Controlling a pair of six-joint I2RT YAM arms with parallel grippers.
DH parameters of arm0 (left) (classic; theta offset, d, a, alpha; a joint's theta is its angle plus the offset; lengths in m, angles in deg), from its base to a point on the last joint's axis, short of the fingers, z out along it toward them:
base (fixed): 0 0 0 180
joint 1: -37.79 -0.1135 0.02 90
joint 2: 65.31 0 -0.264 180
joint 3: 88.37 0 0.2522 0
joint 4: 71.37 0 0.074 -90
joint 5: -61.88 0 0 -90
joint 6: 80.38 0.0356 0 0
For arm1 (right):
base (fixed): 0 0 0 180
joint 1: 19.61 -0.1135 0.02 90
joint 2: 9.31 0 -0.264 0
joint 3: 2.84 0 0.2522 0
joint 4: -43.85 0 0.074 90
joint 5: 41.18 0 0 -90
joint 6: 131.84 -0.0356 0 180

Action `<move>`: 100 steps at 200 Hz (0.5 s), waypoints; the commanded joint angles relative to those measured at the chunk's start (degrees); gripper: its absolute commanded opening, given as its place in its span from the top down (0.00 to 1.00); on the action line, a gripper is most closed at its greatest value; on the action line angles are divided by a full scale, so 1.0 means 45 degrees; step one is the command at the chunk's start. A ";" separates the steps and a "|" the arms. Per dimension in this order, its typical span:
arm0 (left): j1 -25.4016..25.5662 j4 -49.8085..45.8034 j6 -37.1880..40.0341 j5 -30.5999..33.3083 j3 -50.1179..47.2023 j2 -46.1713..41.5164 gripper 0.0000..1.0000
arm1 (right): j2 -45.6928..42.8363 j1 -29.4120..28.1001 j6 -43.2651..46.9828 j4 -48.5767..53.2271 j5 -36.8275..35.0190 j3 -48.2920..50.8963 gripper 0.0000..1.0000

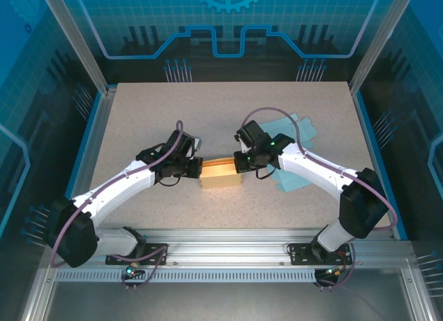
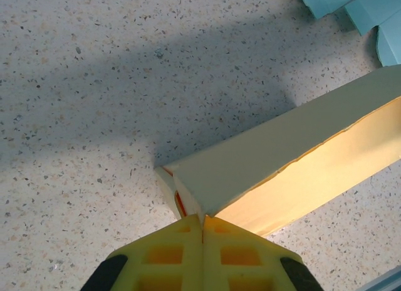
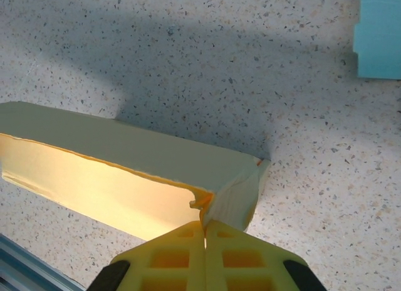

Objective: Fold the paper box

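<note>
Pinching the box point(image 1: 221, 177) from both ends, the two grippers face each other across it above the table point(image 1: 138, 120). The left gripper point(image 1: 197, 167) has its yellow fingers point(image 2: 169, 259) pressed together on the corner of the box's near end. In its wrist view the box point(image 2: 276, 159) runs away from the tips, up and to the right, with a pale wall uppermost and a brighter yellow face just below it. A thin red line shows on the end edge right beside the tips.

The right gripper point(image 1: 240, 162) is likewise clamped on the opposite end, its fingers point(image 3: 244, 263) meeting at a creased end flap. From these tips the box point(image 3: 119, 156) stretches off to the left, pale wall above and bright yellow face beneath, with a ragged edge between the two.

Teal sheets point(image 1: 299, 126) lie flat on the table behind and beside the right arm, well apart from the box. One corner point(image 3: 379, 34) shows far ahead and to the right of the right gripper's tips.
</note>
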 commanded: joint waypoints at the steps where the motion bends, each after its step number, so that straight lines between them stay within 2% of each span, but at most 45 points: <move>1: 0.0414 0.0347 -0.0039 -0.1019 -0.0281 0.0310 1.00 | 0.0346 -0.0382 -0.0208 -0.1042 0.1742 -0.0276 0.94; 37: 0.0417 0.0271 -0.0021 -0.0841 -0.0281 0.0266 1.00 | 0.0243 -0.0382 0.0238 -0.0378 0.1214 -0.0663 0.91; 82: 0.0401 0.0151 0.0000 -0.0638 -0.0200 0.0183 1.00 | 0.0239 -0.0420 0.0420 0.1416 -0.1093 -0.1010 0.82; 100: 0.0412 0.0094 0.0029 -0.0603 -0.0162 0.0202 1.00 | 0.0145 -0.0411 0.0421 0.1709 -0.1493 -0.0917 0.80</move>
